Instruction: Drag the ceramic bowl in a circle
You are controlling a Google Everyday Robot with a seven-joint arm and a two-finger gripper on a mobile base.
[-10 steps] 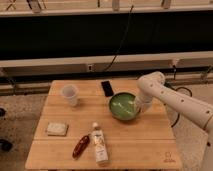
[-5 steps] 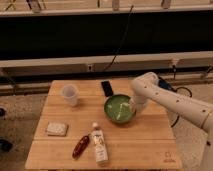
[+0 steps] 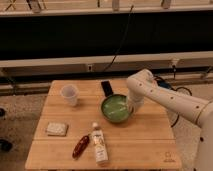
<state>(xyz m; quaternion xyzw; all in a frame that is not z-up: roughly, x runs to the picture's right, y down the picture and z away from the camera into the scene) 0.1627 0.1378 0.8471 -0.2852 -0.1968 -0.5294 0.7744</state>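
The ceramic bowl [image 3: 114, 109] sits near the middle of the worktop [image 3: 150, 141], slightly right of centre. The gripper [image 3: 131, 107] comes down onto its right-hand rim from the white arm [image 3: 172, 101] reaching in from the right. Whether the gripper is clamped on the rim or only pressing against it cannot be told from this view. The step in hand looks like the drag itself, and doing it well calls for a firm, level hold so the glossy bowl slides flat rather than tipping. The circle probably needs to be small: the black phone [image 3: 107, 88] lies just behind the bowl, the bottle [image 3: 99, 146] lies just in front, and the plastic cup [image 3: 70, 94] stands near on the left, so a slow sweep over the bare wood should avoid nudging them
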